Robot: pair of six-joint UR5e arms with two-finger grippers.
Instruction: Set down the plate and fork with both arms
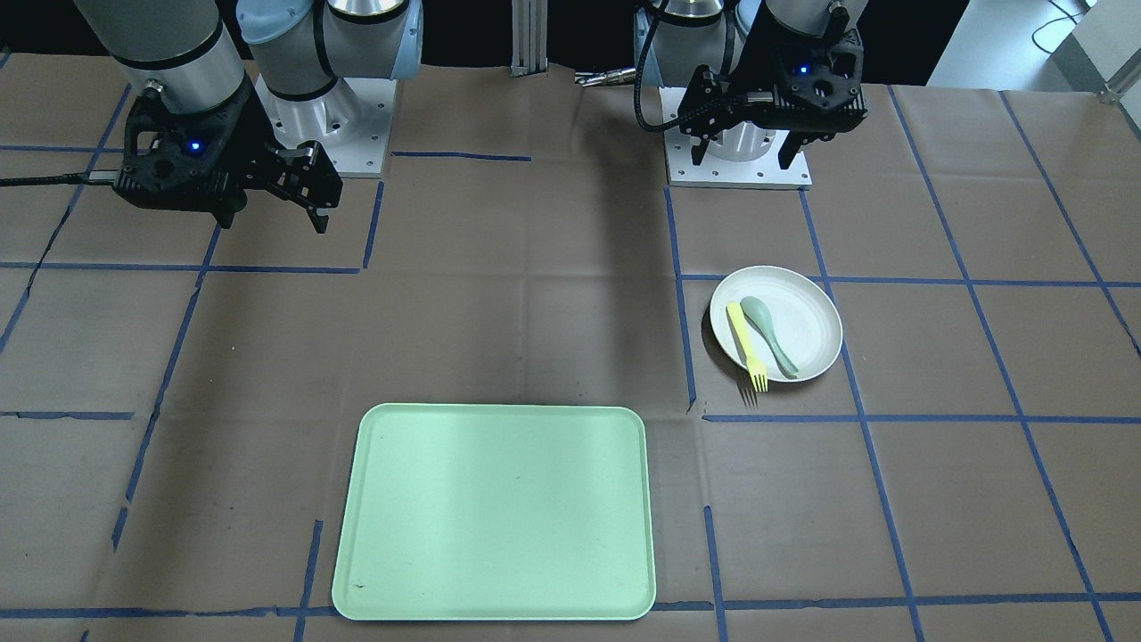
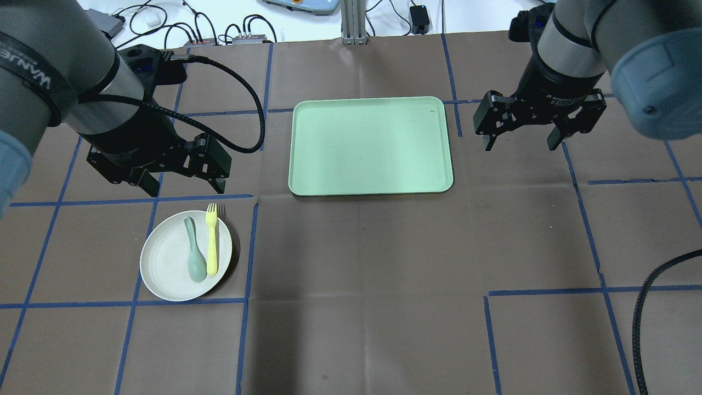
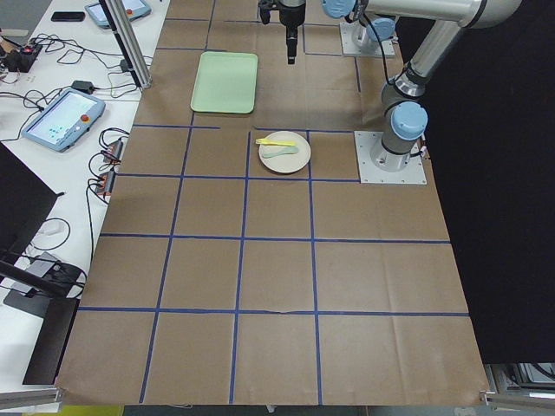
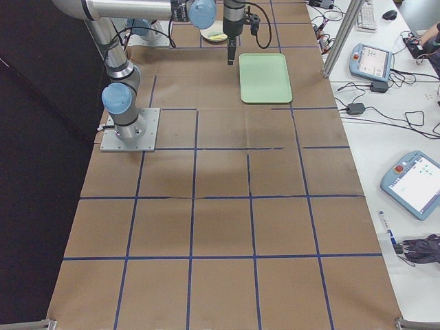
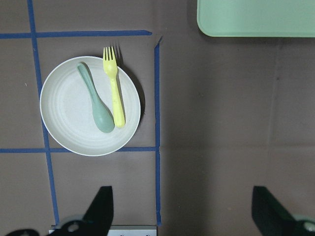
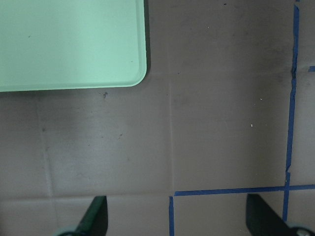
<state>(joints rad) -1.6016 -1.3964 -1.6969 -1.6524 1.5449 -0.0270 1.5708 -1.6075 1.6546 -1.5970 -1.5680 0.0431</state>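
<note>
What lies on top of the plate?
A grey-green spoon and a yellow fork lie on the plate, tines past its rim. The surface beneath them is covered.

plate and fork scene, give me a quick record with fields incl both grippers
plate: on table, robot's left side, apart from tray
fork: lying on plate, tines past its rim
spoon: on plate beside fork
tray: mid-table, nothing on it
left gripper: open, holding nothing, near plate
right gripper: open, holding nothing, beside tray
</note>
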